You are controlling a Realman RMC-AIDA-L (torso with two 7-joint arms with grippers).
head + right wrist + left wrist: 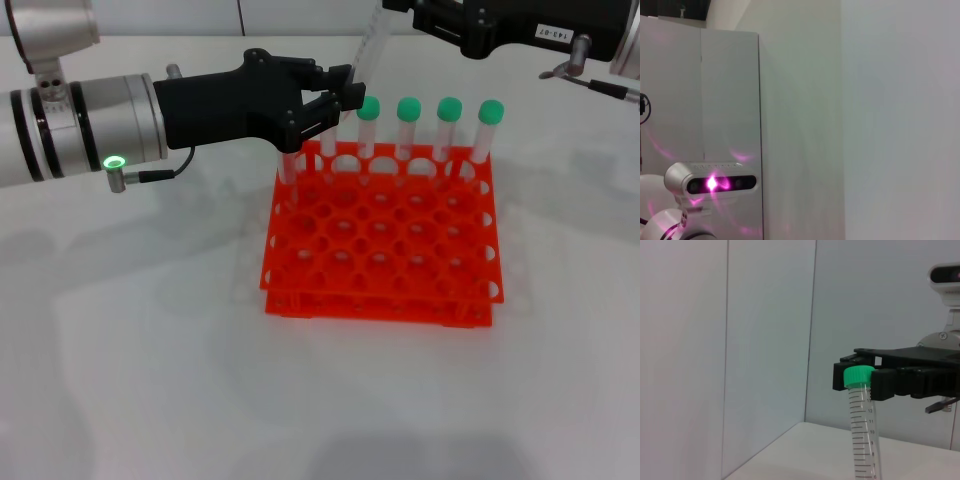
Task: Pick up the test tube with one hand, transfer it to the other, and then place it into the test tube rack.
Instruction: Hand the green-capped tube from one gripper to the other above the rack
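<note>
Green-capped clear plastic test tube (863, 425) is mid-handover, clenched at its cap by the labelled black right pincer (866, 377) and at its lower end by the unlabelled black left pincer (345, 95), with placing in the orange-red rack (380, 235) left

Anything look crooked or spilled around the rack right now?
Nothing spilled. The only thing askew is the test tube, tilted between the two grippers above the test tube rack: right gripper clamps its green cap, left gripper sits at its lower end. The racked tubes stand upright.
</note>
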